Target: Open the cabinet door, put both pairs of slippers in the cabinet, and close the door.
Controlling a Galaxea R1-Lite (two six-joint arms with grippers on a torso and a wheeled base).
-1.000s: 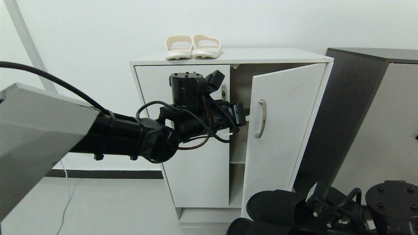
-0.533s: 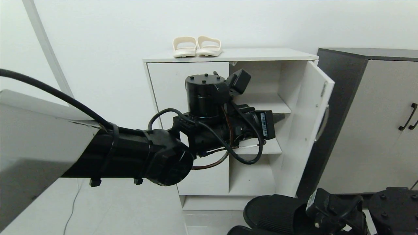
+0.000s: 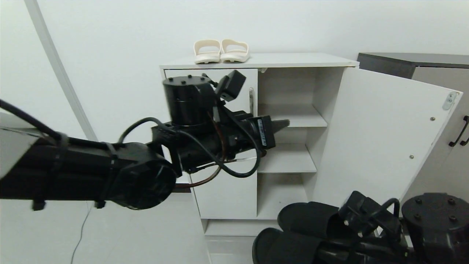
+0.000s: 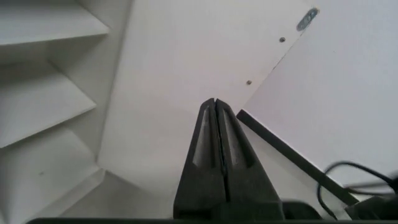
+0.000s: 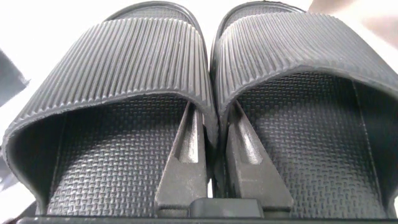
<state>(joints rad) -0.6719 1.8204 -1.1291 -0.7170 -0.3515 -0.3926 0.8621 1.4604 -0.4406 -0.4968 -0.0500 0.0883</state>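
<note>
Step one looks done: the white cabinet (image 3: 256, 60) has its right door (image 3: 381, 139) swung wide, with bare shelves (image 3: 289, 161) exposed; the left door (image 3: 223, 194) is closed. No slippers are inside yet. The black slippers (image 3: 307, 223) are off the floor, low in front of the cabinet near the open door's bottom edge. The right gripper (image 5: 214, 111) has one finger in each shoe and pinches the two inner strap walls together. The beige slippers (image 3: 221, 51) sit side by side on the cabinet top, untouched. Left to do, by my read: black pair onto a shelf, beige pair down and in, then door shut. The left gripper (image 3: 282, 124) is pressed together and holds nothing, and it hangs right in the open compartment's mouth at upper-shelf level. It probably needs to clear out before the right arm goes in. The open door stands in front of the dark cabinet (image 3: 414, 60) on the right. A thin cable (image 3: 78, 234) trails on the floor at left, well away from the work.
</note>
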